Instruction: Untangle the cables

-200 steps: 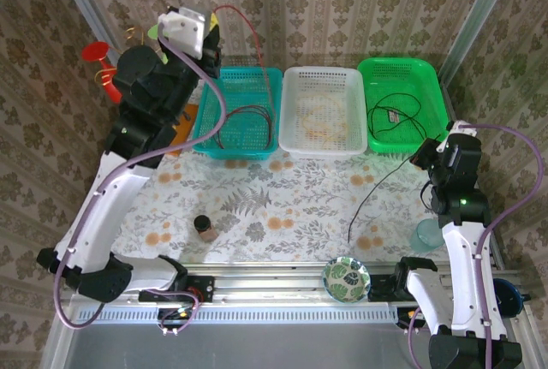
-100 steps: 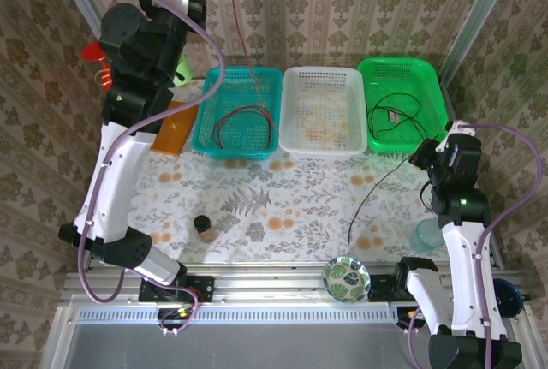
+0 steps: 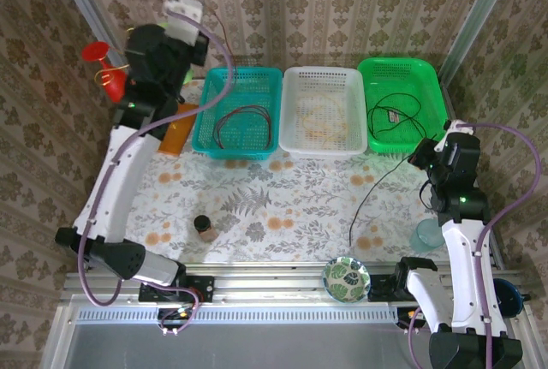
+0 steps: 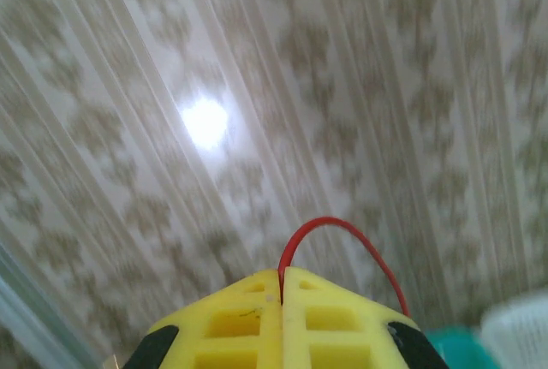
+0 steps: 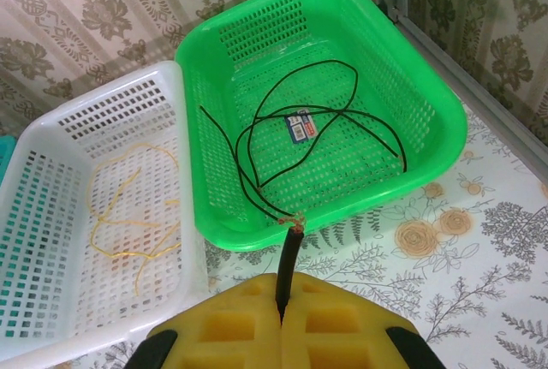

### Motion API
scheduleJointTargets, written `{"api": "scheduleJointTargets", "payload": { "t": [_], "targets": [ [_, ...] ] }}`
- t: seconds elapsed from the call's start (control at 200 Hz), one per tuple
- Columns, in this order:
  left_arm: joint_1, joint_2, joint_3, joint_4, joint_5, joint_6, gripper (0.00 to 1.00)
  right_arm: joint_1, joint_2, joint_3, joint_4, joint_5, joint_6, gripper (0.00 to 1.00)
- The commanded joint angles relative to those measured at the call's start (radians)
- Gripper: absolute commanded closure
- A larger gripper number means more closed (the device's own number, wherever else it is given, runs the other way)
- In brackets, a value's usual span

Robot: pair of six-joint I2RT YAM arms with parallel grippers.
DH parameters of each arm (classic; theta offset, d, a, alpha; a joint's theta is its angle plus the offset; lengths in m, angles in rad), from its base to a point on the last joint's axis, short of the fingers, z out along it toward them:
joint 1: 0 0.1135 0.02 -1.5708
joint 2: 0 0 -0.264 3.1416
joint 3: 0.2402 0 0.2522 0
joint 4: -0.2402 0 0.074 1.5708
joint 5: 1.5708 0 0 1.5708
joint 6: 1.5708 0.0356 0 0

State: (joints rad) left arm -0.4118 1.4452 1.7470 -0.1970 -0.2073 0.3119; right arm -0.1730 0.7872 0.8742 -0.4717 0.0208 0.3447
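Observation:
My left gripper is shut on a dark red cable, held high toward the back wall. The cable arcs out of the closed yellow pads and drops to the right. More of the red cable lies looped in the teal basket. My right gripper is shut on the end of a black cable just in front of the green basket. The black cable coils inside that basket, and a strand trails onto the table. A yellow cable lies in the white basket.
A small brown jar stands on the floral tablecloth at the front left. A leaf-patterned bowl sits at the near edge, with a clear cup by the right arm. A red wine glass and an orange object are left of the teal basket.
My left arm swung up toward the back wall with the red cable, then came back down a little and to the right. The right arm has stayed still.

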Motion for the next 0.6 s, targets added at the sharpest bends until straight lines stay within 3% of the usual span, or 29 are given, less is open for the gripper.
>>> {"api": "scheduleJointTargets", "payload": {
  "t": [0.0,0.11,0.415,0.595],
  "targets": [
    [0.014,0.051,-0.198,-0.078,-0.041,-0.013,1.00,-0.002,-0.009,0.010,0.003,-0.027,0.008,1.00],
    [0.018,0.086,-0.337,-0.080,0.038,-0.125,1.00,-0.002,-0.010,0.014,-0.002,-0.033,0.005,1.00],
    [0.028,0.262,-0.361,-0.207,-0.037,-0.172,1.00,-0.002,-0.015,0.016,-0.016,-0.044,-0.002,1.00],
    [0.034,0.368,-0.329,-0.260,0.092,-0.199,1.00,-0.002,-0.022,0.014,-0.022,-0.052,0.002,1.00]
  ]
}}
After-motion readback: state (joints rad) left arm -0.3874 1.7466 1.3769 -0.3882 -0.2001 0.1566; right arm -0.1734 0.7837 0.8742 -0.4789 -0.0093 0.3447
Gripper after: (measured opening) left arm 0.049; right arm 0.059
